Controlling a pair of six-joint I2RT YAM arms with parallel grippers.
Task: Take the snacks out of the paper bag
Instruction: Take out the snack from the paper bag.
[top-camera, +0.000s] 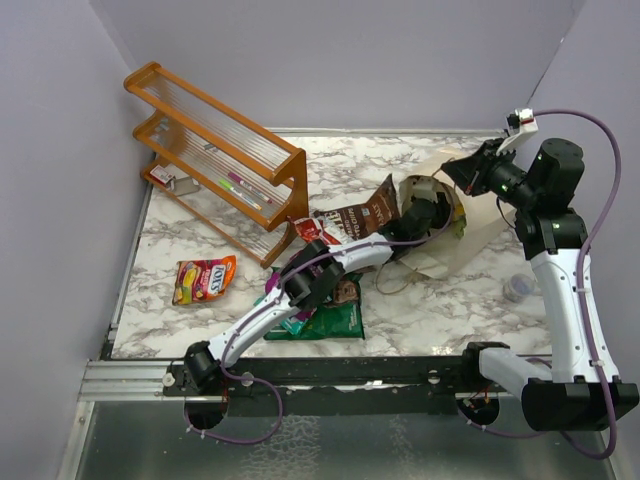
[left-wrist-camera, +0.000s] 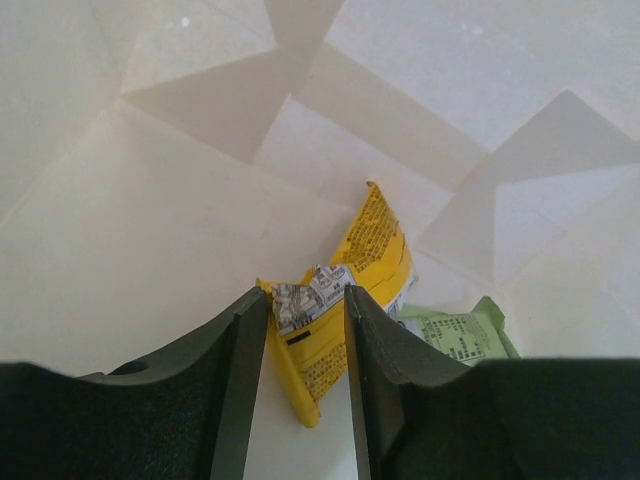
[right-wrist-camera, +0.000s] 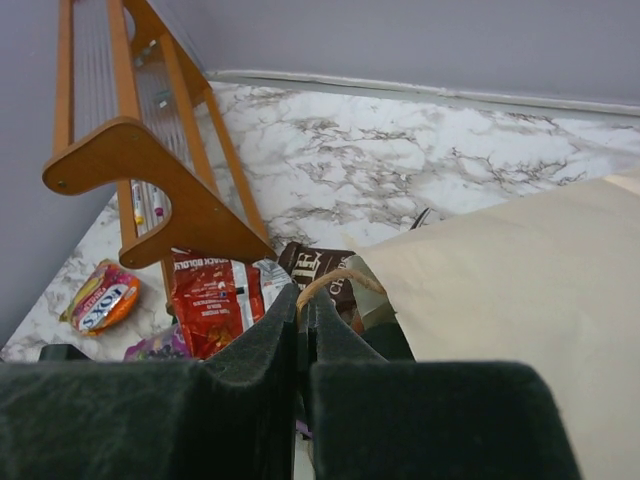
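The paper bag (top-camera: 478, 222) lies on its side at the right, mouth facing left. My left gripper (top-camera: 432, 212) is inside it. In the left wrist view the left gripper (left-wrist-camera: 306, 300) is open around the crumpled top of a yellow packet (left-wrist-camera: 375, 250), and a pale green packet (left-wrist-camera: 460, 335) lies beside it on the bag's wall (left-wrist-camera: 180, 230). My right gripper (right-wrist-camera: 303, 300) is shut on the bag's brown string handle (right-wrist-camera: 335, 280) and holds the mouth up. Outside lie a dark brown packet (top-camera: 362, 216), a red one (top-camera: 312, 230), a green one (top-camera: 335, 320) and an orange-red candy bag (top-camera: 205, 279).
The orange wooden rack (top-camera: 215, 160) with pens stands at the back left, close to the red packet. A small clear cap (top-camera: 517, 288) lies right of the bag. A purple packet (right-wrist-camera: 160, 345) shows under the left arm. Grey walls close the back and sides.
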